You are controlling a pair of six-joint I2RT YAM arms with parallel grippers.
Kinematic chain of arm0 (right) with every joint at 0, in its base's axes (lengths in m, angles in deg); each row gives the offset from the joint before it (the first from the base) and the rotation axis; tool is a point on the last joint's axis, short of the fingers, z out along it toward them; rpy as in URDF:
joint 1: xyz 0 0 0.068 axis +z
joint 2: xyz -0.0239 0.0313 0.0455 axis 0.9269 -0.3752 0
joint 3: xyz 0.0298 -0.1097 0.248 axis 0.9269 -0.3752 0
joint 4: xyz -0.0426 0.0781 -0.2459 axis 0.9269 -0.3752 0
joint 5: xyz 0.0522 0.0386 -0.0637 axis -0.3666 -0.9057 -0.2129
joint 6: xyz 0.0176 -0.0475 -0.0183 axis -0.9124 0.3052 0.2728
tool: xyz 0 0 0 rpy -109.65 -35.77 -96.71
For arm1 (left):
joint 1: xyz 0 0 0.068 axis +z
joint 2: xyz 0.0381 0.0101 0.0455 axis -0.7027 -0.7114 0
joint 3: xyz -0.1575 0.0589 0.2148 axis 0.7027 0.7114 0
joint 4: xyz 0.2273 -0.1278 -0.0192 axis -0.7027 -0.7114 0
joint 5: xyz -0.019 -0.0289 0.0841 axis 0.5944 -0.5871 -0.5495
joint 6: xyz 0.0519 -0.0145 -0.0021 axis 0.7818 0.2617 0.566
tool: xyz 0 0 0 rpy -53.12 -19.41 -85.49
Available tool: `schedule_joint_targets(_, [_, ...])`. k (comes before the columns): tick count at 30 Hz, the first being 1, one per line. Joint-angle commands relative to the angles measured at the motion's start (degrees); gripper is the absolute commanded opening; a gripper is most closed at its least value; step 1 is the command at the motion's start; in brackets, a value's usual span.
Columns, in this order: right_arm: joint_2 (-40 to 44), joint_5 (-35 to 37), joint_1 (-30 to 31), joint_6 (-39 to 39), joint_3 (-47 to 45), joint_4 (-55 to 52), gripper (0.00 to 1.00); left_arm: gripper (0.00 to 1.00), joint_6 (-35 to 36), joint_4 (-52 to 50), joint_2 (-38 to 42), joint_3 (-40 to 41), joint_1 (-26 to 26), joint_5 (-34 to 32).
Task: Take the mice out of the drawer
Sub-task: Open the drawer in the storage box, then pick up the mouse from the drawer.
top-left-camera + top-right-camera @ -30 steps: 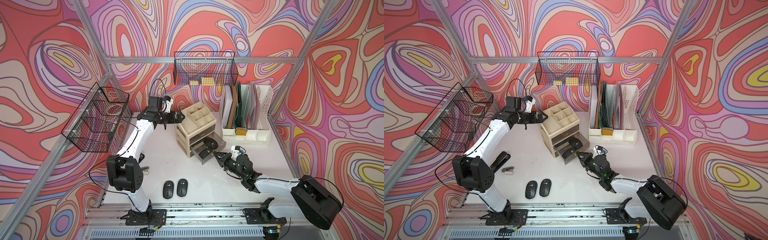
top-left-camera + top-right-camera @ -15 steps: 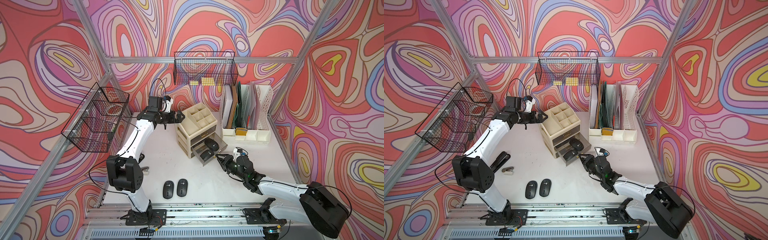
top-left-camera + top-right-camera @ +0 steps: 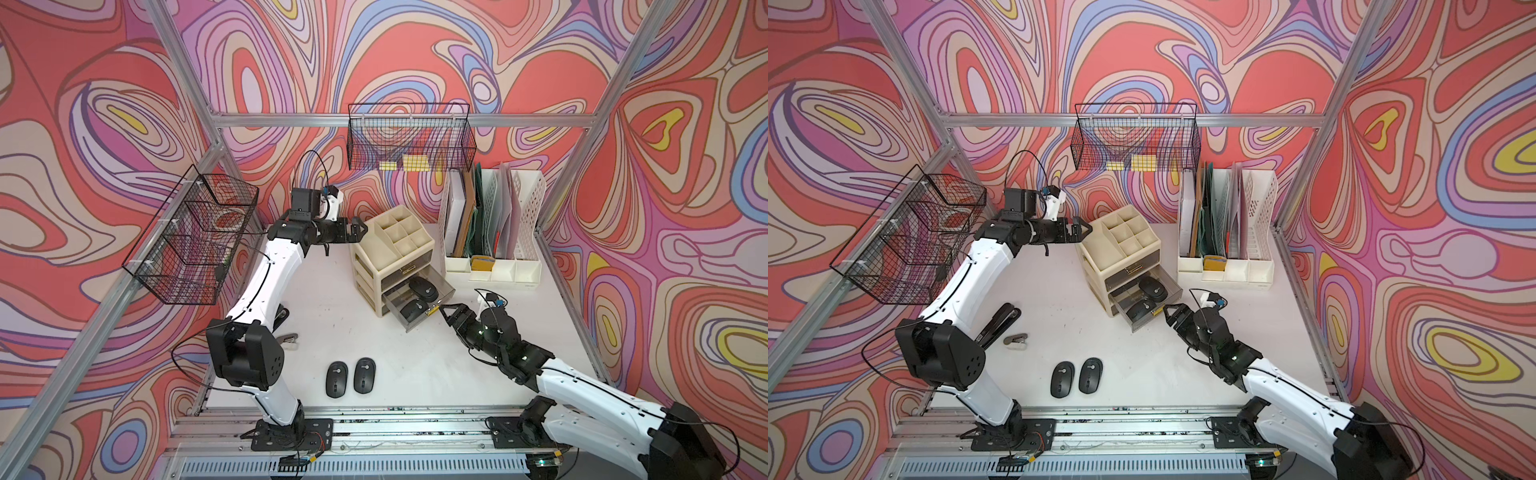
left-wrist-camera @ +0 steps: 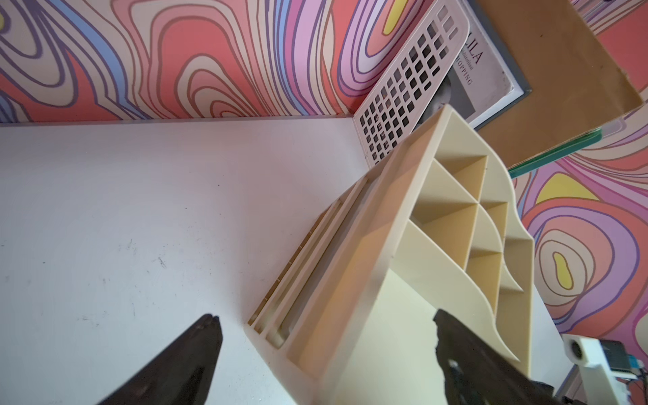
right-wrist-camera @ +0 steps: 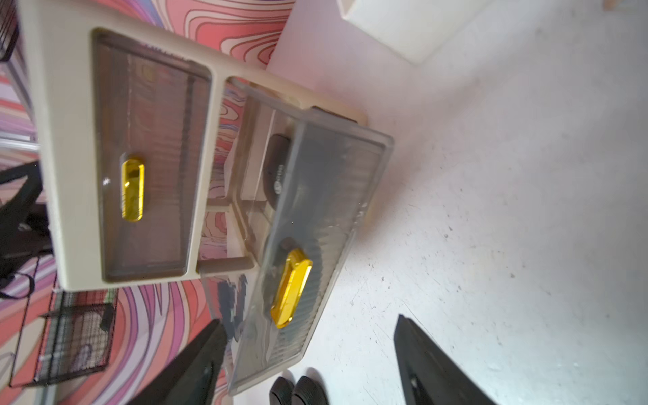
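On the white table (image 3: 332, 291), two white-and-black arms reach in from the near rail. One wire basket (image 3: 409, 141) hangs on the back wall and another wire basket (image 3: 191, 241) on the left frame. A white file rack (image 3: 528, 232) stuffed with folders stands at the back right. Just beside it sits a cream drawer organiser (image 3: 365, 266) with a tray of compartments on top.

Its top drawer (image 3: 405, 271) is shut, while the drawer (image 3: 444, 286) below it is pulled out. A long black stapler (image 3: 998, 324) lies by the left arm's base, with a grey staple remover (image 3: 1016, 340) just next to it.

I can see four black mice. Two mice lie in the open drawer. Another (image 3: 336, 379) lies on the table near the front edge, with the fourth (image 3: 365, 375) side by side with it.

The left gripper (image 3: 360, 229) hovers at the organiser's upper back corner with its fingers spread wide and nothing between them. Whether it touches the organiser I cannot tell. The right gripper (image 3: 446, 309) sits low in front of the open drawer, also spread wide and empty. Its tips are just off that drawer's gold handle (image 5: 291, 287).
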Motion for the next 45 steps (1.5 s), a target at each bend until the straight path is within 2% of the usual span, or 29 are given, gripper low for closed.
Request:
schedule_joint_targets(1, [3.47,1.31,0.23,10.05,4.79,-10.71,0.97,0.99,2.06,-3.00,5.36,-1.98,0.21,0.45])
schedule_joint_targets(4, [5.44,0.01,0.23,18.41,10.02,-17.27,0.98,0.99,2.67,-6.01,8.07,-1.30,-0.10,3.69])
schedule_joint_targets(6, [5.88,-1.24,0.23,23.65,14.05,-21.71,0.98,0.99,3.24,-6.72,11.18,0.91,-1.50,3.11])
schedule_joint_targets(11, [6.76,-3.69,0.24,34.75,24.40,-33.19,0.98,0.99,4.91,-10.96,18.60,4.37,-8.07,-1.52])
schedule_joint_targets(17, [7.73,-8.83,0.23,43.13,34.12,-44.31,0.98,0.99,5.44,-16.04,20.78,5.84,-17.85,-4.53])
schedule_joint_targets(21, [9.34,-10.85,0.23,45.30,38.23,-50.63,0.98,0.98,5.89,-17.94,17.47,5.96,-26.56,-11.47])
schedule_joint_targets(27, [13.93,-12.26,0.24,45.99,39.73,-56.74,0.98,0.82,5.57,-16.84,8.53,4.37,-33.36,-15.92])
schedule_joint_targets(30, [16.22,-13.84,0.23,45.94,39.26,-59.07,0.98,0.71,5.95,-16.13,3.63,2.52,-35.04,-17.54])
schedule_joint_targets(37, [20.81,-14.70,0.24,45.30,36.62,-60.72,0.98,0.68,7.94,-16.22,-5.68,-1.87,-38.38,-21.91])
schedule_joint_targets(45, [21.74,-14.10,0.23,45.13,35.10,-60.00,0.98,0.64,10.57,-17.07,-12.13,-4.05,-39.06,-23.14])
